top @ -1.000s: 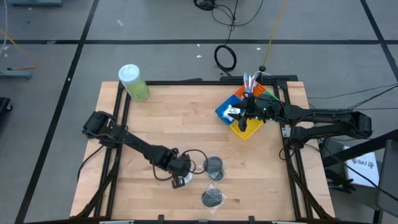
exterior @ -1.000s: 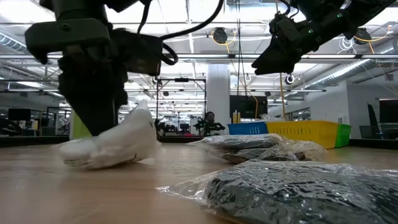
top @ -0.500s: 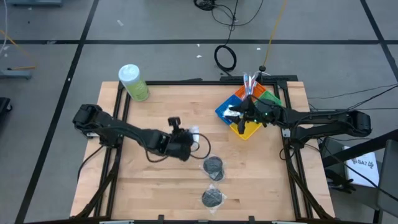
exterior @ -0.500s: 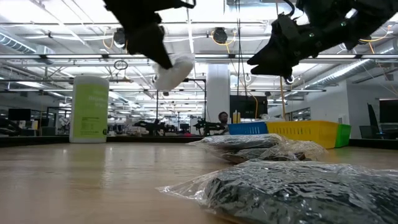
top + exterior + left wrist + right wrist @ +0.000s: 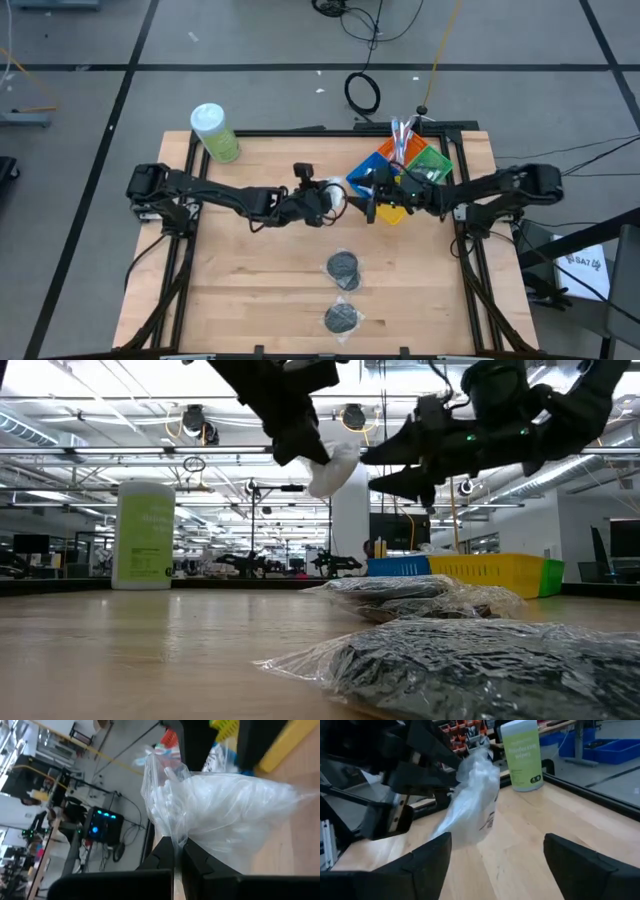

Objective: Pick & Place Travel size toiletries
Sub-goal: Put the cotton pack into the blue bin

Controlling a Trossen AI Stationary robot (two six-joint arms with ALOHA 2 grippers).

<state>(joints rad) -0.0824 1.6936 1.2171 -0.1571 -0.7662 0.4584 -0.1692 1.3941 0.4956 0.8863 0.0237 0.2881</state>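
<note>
Wooden tabletop (image 5: 260,270) under both arms, and up in the air the left gripper (image 5: 322,204) had its fingers pinched shut on the corner of a cotton-ball bag (image 5: 336,196), held high near the coloured bins (image 5: 385,213). Right gripper (image 5: 368,205) faced it, jaws spread wide and empty. A thin pinch like that — the slick plastic could slip free and drop short of the bins.

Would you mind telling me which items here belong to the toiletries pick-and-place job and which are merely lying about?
Part of the job:
- bag of cotton balls, held in the shut left gripper
- two bagged black discs on the table
- toothbrushes in the coloured bins
- right gripper, open, facing the bag

Just lying about:
- green wipes bottle
- coiled cable on the floor
</note>
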